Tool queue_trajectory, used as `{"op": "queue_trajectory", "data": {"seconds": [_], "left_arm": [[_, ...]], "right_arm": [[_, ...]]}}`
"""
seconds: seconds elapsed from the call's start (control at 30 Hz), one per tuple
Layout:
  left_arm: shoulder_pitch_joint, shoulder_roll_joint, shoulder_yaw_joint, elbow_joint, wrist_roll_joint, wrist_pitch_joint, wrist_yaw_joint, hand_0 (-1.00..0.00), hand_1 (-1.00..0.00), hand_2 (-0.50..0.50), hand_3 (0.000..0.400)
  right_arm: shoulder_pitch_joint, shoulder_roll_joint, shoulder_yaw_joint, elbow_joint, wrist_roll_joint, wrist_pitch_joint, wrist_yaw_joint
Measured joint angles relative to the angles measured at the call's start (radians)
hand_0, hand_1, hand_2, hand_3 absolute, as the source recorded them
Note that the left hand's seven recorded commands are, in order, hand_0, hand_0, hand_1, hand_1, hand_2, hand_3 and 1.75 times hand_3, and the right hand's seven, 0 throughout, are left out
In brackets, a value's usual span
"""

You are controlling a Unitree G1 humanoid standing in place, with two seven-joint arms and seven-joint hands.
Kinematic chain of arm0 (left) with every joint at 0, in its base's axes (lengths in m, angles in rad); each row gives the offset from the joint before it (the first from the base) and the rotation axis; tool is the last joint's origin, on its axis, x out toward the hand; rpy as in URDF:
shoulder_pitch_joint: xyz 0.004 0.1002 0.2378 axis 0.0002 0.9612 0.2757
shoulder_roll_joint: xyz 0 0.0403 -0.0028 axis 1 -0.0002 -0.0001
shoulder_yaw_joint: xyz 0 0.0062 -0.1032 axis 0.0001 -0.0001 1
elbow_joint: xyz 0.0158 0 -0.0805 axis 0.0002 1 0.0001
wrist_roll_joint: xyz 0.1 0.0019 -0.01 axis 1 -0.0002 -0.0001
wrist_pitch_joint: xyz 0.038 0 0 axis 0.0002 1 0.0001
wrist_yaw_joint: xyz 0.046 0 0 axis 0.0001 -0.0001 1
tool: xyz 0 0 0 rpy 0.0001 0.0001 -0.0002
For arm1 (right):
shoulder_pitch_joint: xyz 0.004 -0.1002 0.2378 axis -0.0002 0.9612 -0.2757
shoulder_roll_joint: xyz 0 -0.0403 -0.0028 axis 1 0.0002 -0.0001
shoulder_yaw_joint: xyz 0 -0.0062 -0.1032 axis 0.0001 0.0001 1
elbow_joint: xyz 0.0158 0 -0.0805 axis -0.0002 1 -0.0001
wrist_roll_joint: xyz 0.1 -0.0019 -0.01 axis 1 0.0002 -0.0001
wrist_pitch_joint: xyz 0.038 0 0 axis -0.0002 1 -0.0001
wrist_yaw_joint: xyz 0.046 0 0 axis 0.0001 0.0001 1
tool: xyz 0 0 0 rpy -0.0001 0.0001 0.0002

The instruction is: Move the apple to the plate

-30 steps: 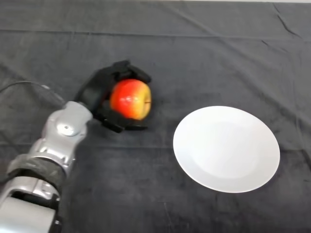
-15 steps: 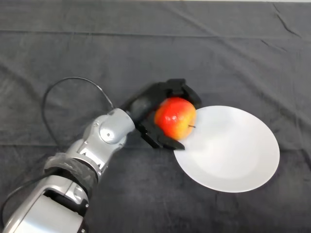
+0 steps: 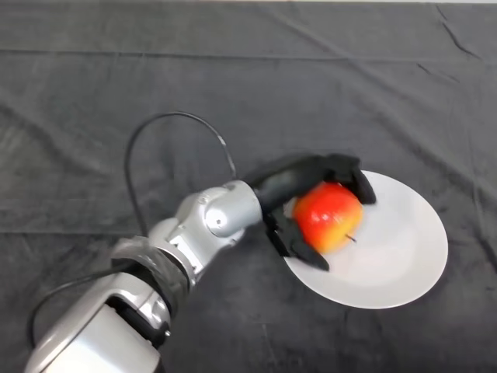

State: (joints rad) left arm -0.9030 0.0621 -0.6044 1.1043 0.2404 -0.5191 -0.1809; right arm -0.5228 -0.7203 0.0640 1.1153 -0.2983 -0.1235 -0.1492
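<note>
Apple first: the round red-and-yellow apple sits in the grasp of my black left hand, over the left part of the round white plate. My fingers curl over its top and far side, while my thumb hooks round its near, lower side, so the fruit is clamped between them. Its redder skin faces up and to the left; the yellower patch shows at the lower right, where the short dark stem pokes out sideways toward the middle of the plate. Whether the apple's underside touches the plate or hangs just above it, I cannot tell from up here, since my thumb and the fruit's own bulk hide that spot. My silver-grey arm reaches in from the lower left, and its wrist ends just beside the plate's left rim. The plate lies flat on the dark cloth-covered table, right of centre, and its right half is bare white. The cloth shows soft creases along the far edge.
</note>
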Motion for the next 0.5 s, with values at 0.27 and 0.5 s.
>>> {"op": "queue_trajectory", "data": {"seconds": [0.27, 0.5], "left_arm": [[-0.026, 0.003, -0.073, -0.006, 0.0, -0.002, 0.001, -0.84, -0.6, -0.12, 0.334], [-0.03, 0.008, -0.126, -0.009, -0.001, -0.002, 0.004, -0.08, 0.0, -0.04, 0.033]], "right_arm": [[0.0, 0.0, -0.0001, 0.0, 0.0, 0.0, 0.0], [0.0, 0.0, -0.0004, 0.0, -0.0001, 0.0, 0.0]]}}
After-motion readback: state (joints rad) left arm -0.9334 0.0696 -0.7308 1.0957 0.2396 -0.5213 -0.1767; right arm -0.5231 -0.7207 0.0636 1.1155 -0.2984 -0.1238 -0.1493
